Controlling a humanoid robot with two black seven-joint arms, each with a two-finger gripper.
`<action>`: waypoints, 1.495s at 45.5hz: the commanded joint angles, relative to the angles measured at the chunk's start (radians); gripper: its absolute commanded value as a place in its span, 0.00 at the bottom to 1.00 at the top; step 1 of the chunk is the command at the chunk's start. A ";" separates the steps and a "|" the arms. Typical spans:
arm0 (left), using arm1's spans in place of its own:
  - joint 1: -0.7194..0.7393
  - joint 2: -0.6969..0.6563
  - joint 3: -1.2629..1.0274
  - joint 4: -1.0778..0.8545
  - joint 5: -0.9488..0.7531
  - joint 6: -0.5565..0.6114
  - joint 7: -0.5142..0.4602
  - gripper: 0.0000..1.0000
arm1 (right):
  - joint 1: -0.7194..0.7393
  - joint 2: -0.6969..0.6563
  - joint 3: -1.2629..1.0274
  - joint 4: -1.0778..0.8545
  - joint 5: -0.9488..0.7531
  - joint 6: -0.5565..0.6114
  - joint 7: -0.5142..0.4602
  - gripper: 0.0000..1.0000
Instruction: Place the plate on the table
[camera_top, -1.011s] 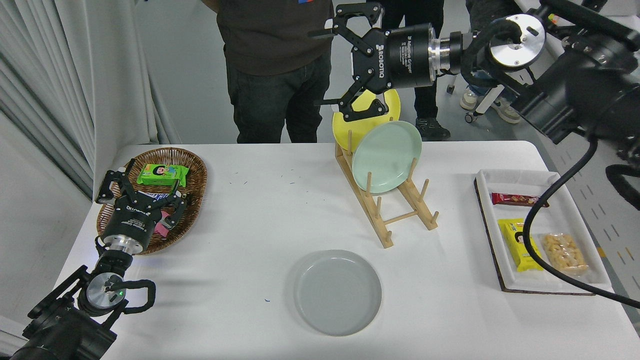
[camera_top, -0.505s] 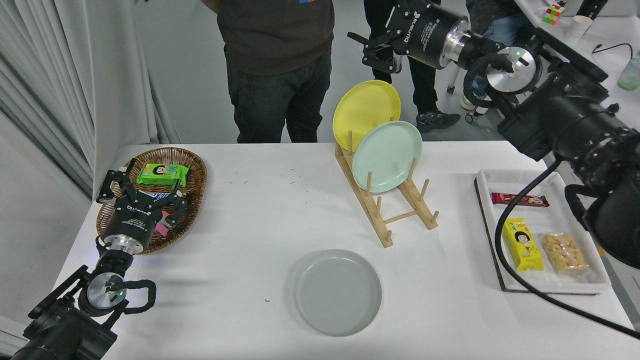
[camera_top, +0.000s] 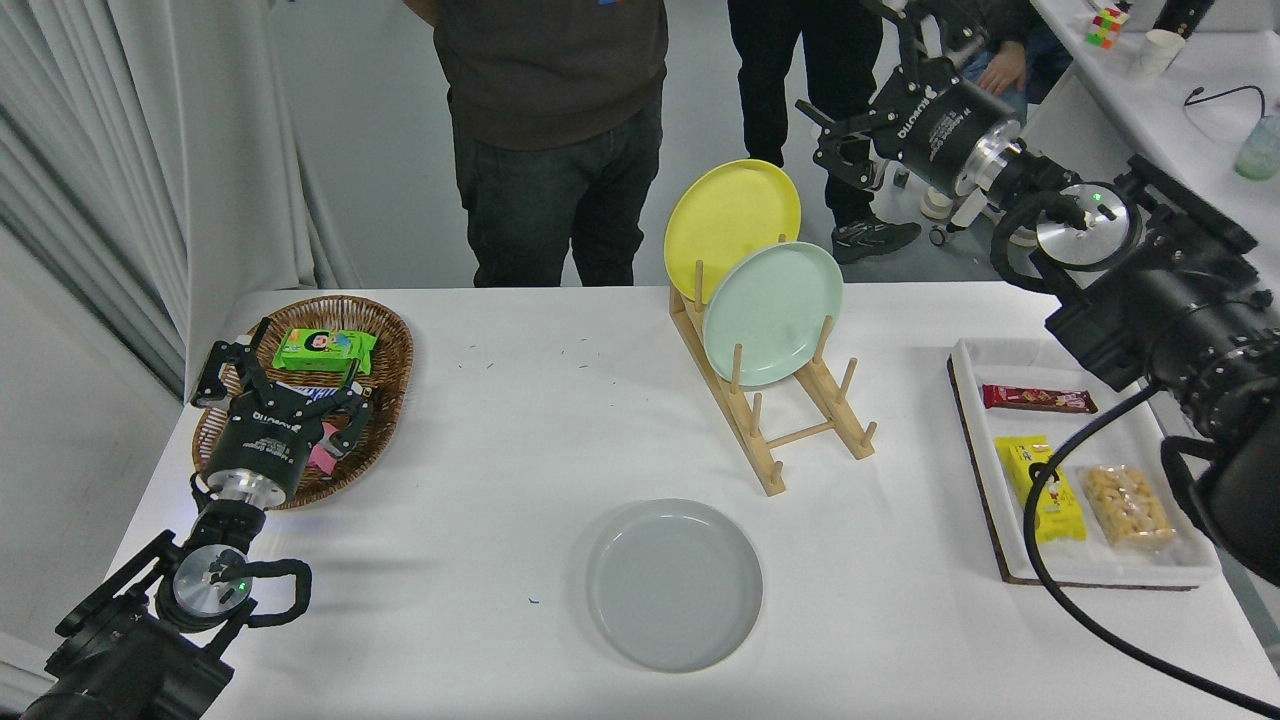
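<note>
The pale grey plate (camera_top: 674, 585) lies flat on the white table (camera_top: 500, 450), near the front edge at the middle. My right gripper (camera_top: 828, 140) is open and empty. It is held high beyond the table's far edge, up and to the right of the plate rack and far from the grey plate. My left gripper (camera_top: 283, 385) is parked at the lower left, open, over the wicker basket.
A wooden rack (camera_top: 790, 430) holds a yellow plate (camera_top: 730, 220) and a mint green plate (camera_top: 772, 312) upright. A wicker basket (camera_top: 385, 345) with snacks is at the left. A white tray (camera_top: 1100, 360) with snacks is at the right. People (camera_top: 550, 120) stand at the far side.
My right gripper has moved from in front of the yellow plate and drawn back to the right, beyond the table's far edge. The grey plate and my left arm have not moved.
</note>
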 joint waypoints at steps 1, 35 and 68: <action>0.000 0.000 0.000 0.000 0.000 0.000 0.000 0.98 | -0.170 -0.039 0.019 0.005 -0.005 0.105 0.006 1.00; 0.000 0.000 0.000 0.000 0.000 0.000 0.000 0.98 | -0.398 -0.229 0.028 0.157 -0.046 -0.004 0.196 1.00; 0.002 0.000 0.000 0.000 0.000 0.000 0.000 0.98 | -0.513 -0.182 0.125 0.016 -0.045 -0.004 0.221 1.00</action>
